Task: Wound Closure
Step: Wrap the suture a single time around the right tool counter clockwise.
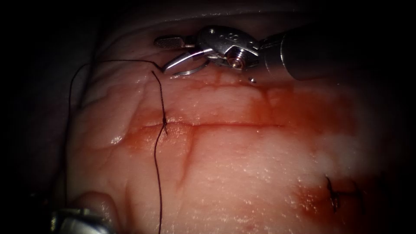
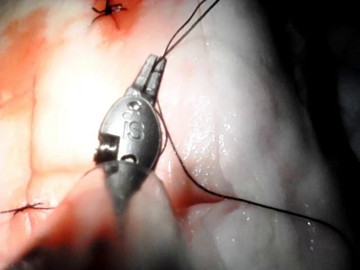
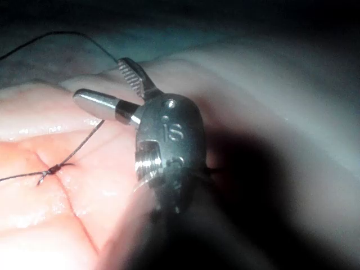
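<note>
My right tool [image 1: 160,55] hovers over the tissue [image 1: 242,164] above the cut [image 1: 225,125], jaws open and holding nothing; it appears again in the right wrist view [image 3: 98,79]. A dark thread [image 1: 117,61] arcs to its lower jaw's tip. Under that jaw lies a thin curved glint [image 1: 190,71]; I cannot tell whether it is the needle. A knot [image 1: 164,121] sits at the cut's left end, with a tail rising and a strand running down. My left tool [image 2: 154,62] is shut on the thread [image 2: 185,25]; its body [image 1: 82,216] shows at the lower left.
An older stitch [image 1: 333,197] sits in the tissue at the lower right, amid red fluid [image 1: 312,108]. In the left wrist view two finished stitches [image 2: 109,8] [image 2: 25,208] show. The tissue drops off into darkness at the left edge.
</note>
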Controlling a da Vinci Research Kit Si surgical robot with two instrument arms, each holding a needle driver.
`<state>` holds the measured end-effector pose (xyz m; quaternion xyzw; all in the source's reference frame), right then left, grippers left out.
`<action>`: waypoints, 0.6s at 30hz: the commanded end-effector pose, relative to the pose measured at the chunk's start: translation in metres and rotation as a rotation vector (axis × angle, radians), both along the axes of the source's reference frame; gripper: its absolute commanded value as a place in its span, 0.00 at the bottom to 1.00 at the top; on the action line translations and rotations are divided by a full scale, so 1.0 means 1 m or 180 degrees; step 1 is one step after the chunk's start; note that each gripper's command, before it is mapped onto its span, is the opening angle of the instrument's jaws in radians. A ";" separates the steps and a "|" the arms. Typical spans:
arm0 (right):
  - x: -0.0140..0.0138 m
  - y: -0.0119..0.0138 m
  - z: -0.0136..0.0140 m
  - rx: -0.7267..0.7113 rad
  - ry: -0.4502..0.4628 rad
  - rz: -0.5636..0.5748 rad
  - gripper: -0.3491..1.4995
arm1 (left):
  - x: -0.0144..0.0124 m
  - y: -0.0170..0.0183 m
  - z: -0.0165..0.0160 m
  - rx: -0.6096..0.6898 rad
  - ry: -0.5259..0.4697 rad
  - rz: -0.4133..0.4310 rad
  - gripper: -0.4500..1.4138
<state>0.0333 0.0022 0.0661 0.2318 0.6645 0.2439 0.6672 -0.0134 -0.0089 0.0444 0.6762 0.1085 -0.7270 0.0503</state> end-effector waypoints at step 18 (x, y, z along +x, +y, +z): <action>0.0019 -0.0091 -0.0016 -0.0144 0.0152 0.0188 0.09 | 0.0026 0.0126 -0.0011 -0.0552 0.0077 -0.0843 0.00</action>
